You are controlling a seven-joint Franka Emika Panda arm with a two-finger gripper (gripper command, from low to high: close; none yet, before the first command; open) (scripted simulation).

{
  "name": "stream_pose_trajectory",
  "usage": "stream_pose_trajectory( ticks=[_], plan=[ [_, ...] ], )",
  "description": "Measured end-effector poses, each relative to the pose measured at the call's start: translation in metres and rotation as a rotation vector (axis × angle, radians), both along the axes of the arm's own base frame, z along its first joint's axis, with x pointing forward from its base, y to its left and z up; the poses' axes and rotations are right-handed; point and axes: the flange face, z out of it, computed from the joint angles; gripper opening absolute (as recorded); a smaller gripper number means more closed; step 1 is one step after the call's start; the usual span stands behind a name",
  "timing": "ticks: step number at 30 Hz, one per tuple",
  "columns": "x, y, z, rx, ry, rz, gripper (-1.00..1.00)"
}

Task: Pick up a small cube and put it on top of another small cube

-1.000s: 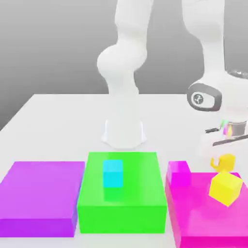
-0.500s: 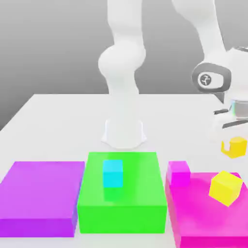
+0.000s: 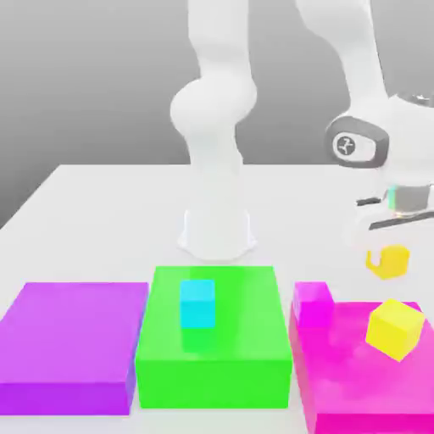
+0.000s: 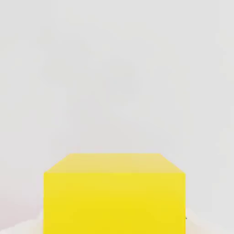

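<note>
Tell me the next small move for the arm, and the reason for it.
Probably carry the golden cube toward the exterior view's left. The gripper is shut on it, holding it above the table, while the cyan cube sits bare-topped on the green block, well to that side.

Coloured blocks along the near edge of a white table (image 3: 102, 195).
A purple flat block (image 3: 72, 339), a green one (image 3: 246, 339) and a magenta one (image 3: 356, 381) stand in a row; a small magenta cube (image 3: 314, 303) and a lemon-yellow cube (image 3: 393, 328) rest on the magenta block.
</note>
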Motion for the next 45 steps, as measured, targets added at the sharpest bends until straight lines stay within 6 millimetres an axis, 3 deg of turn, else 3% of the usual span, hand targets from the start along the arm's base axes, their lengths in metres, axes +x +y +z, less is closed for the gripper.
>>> stream_pose_trajectory(
  ticks=[3,20,45],
  plan=[
    [-0.001,0.008,0.007,0.012,-0.001,-0.024,-1.00],
    [0.062,-0.003,0.064,0.073,0.011,-0.284,-1.00],
    [0.128,-0.041,0.146,0.140,0.009,-0.605,-1.00]
  ],
)
